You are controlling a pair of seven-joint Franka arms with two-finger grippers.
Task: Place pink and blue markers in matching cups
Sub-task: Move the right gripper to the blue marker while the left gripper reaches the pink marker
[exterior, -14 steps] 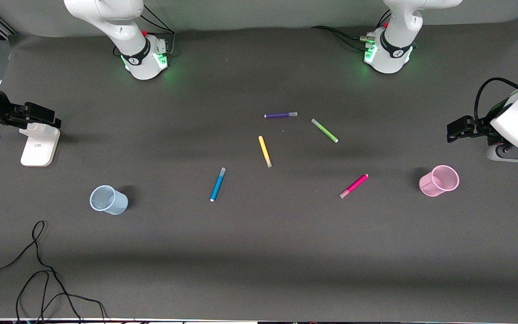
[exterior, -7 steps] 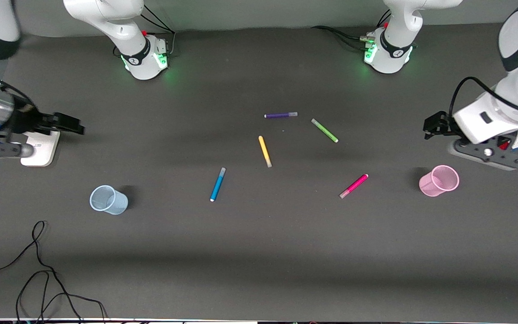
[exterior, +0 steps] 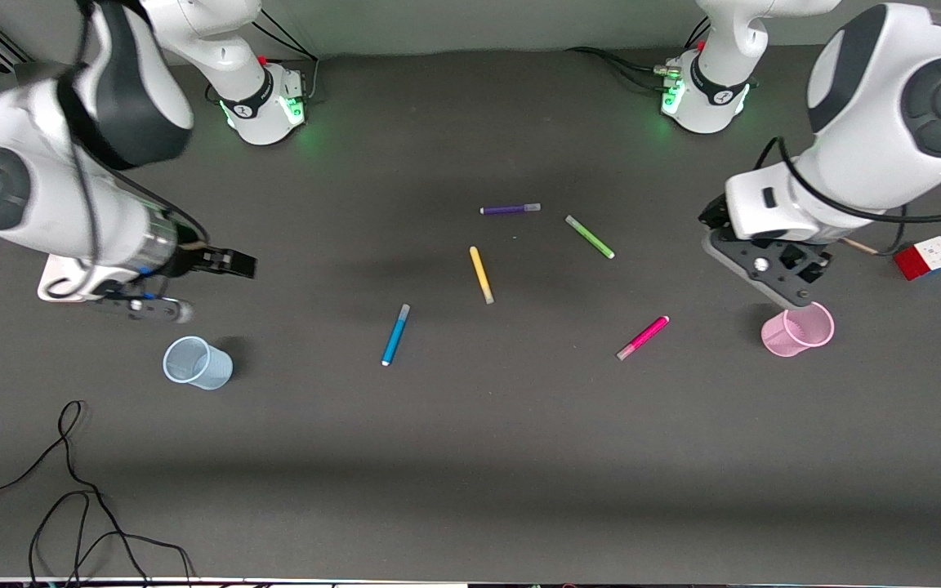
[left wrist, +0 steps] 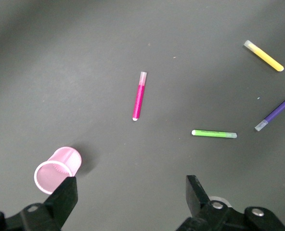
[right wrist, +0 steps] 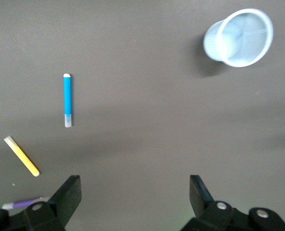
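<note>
The pink marker (exterior: 643,337) (left wrist: 139,96) lies flat on the dark table, with the upright pale pink cup (exterior: 798,328) (left wrist: 58,169) beside it toward the left arm's end. The blue marker (exterior: 395,334) (right wrist: 67,100) lies flat near the table's middle. The pale blue cup (exterior: 197,363) (right wrist: 239,37) stands toward the right arm's end. My left gripper (exterior: 714,217) (left wrist: 131,184) hangs open and empty over bare table beside the pink cup. My right gripper (exterior: 229,263) (right wrist: 135,182) is open and empty over bare table beside the blue cup.
A purple marker (exterior: 510,209), a green marker (exterior: 590,237) and a yellow marker (exterior: 481,274) lie farther from the front camera than the task markers. A colour cube (exterior: 926,257) sits at the left arm's end and a white stand (exterior: 54,282) at the right arm's end. A black cable (exterior: 70,490) trails at the table's front corner.
Both arms have swung in from the table's ends toward the middle, fingers still wide. The left arm's move has uncovered the colour cube. Markers and cups have not moved.
</note>
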